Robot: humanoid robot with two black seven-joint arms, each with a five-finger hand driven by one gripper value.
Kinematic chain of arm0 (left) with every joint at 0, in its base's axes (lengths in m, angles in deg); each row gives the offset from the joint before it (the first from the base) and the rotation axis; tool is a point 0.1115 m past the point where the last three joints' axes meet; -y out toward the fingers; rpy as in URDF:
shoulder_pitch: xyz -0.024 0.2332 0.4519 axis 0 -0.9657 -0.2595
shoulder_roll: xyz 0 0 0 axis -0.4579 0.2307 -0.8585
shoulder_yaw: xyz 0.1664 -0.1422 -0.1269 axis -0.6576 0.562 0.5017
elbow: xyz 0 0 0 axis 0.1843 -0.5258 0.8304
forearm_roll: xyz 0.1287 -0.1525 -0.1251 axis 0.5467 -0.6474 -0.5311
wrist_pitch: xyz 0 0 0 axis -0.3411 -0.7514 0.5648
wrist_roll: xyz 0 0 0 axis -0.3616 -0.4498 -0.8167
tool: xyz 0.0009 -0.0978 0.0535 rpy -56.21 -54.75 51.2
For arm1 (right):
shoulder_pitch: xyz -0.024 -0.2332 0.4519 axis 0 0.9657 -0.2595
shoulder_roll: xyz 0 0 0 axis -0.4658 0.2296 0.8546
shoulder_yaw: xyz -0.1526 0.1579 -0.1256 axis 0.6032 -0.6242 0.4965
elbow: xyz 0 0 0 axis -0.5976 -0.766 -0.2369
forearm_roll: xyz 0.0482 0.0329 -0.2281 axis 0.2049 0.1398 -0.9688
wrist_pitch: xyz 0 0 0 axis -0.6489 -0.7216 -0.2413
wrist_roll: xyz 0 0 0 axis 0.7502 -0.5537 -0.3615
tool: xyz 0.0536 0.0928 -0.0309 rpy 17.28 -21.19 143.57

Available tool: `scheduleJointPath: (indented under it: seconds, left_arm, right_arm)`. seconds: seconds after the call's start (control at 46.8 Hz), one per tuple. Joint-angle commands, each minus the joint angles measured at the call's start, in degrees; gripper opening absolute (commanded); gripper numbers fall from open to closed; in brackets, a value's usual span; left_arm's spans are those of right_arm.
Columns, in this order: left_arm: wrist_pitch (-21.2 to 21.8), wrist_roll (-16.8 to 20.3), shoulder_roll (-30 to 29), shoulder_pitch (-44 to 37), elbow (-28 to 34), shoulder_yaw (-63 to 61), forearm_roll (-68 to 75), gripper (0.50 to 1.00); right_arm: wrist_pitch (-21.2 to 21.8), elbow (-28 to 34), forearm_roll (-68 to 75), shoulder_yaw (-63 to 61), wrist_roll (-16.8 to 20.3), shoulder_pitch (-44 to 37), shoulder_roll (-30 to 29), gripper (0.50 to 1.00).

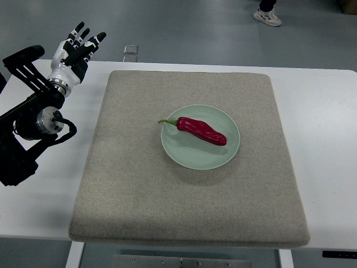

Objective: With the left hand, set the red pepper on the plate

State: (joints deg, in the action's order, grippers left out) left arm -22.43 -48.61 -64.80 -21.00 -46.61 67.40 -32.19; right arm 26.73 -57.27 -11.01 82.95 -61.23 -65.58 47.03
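A red pepper [201, 130] with a green stem lies across the pale green plate [177, 151], stem pointing left. The plate sits in the middle of a grey mat [128, 190]. My left hand [78, 47] is raised at the far left of the table, well away from the plate, with its fingers stretched out and holding nothing. Its black arm comes in from the left edge. The right arm does not show.
The mat lies on a white table [323, 111]. A small clear object [130, 51] sits at the table's back edge near the left hand. A person's shoe [268, 17] shows on the floor at the top right.
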Motion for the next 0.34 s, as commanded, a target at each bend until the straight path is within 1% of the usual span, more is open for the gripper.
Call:
scheduleJointPath:
  seconds: [0.0, 0.32]
  left_arm:
    - [-0.07, 0.0, 0.0, 0.0, 0.49, 0.0, 0.01, 0.999]
    - [-0.16, 0.0, 0.09, 0.09, 0.84, 0.0, -0.16, 0.999]
  right_arm:
    - [0.01, 0.0, 0.0, -0.01, -0.01, 0.0, 0.0, 0.928]
    - [-0.08, 0.09, 0.0, -0.1, -0.02, -0.09, 0.0, 0.928]
